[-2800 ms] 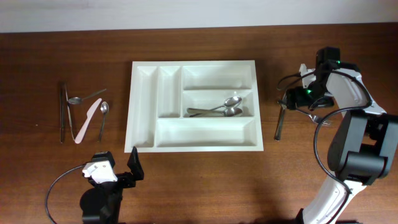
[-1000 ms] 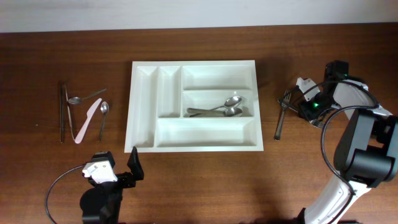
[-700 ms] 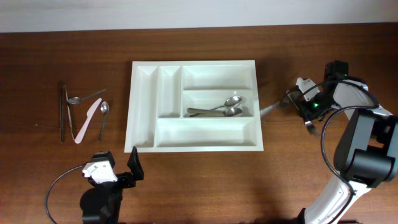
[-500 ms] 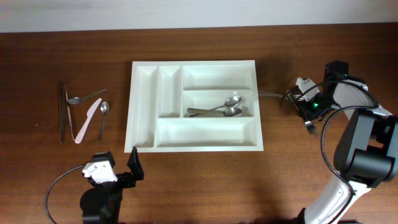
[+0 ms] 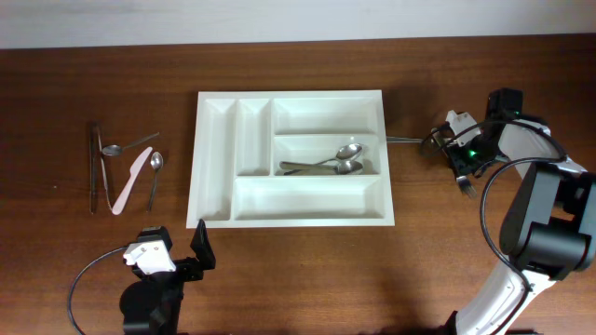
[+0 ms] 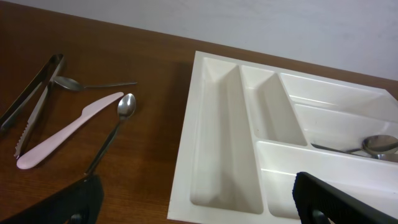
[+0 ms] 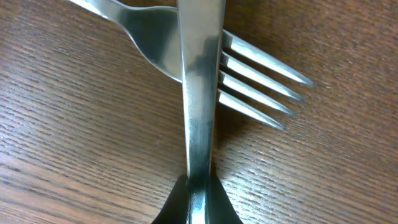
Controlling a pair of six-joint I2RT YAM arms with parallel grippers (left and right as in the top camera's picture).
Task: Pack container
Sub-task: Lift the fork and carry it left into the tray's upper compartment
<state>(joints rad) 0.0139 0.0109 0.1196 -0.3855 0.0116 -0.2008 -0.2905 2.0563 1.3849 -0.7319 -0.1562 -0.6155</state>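
Note:
The white container (image 5: pixel 291 94) lies in the middle of the table, with two steel spoons (image 5: pixel 337 160) in its middle long compartment. My right gripper (image 5: pixel 447 141) is to its right, shut on a flat steel utensil (image 5: pixel 404 140) that slants from back left to front right. In the right wrist view the held utensil (image 7: pixel 199 93) runs up from my right gripper (image 7: pixel 198 202), crossing over a fork (image 7: pixel 249 78) on the wood. My left gripper (image 6: pixel 199 214) stands open near the container's (image 6: pixel 205 143) front left corner, holding nothing.
On the left of the table lie metal tongs (image 5: pixel 94 167), a spoon (image 5: pixel 128 145), a pink plastic knife (image 5: pixel 130 181) and a second spoon (image 5: pixel 154 177). The fork (image 5: pixel 466 185) lies on the wood just below my right gripper.
My right gripper has shut on the steel utensil. The utensil swung from lying lengthwise on the table to slanting from back left to front right. The left arm has not moved.

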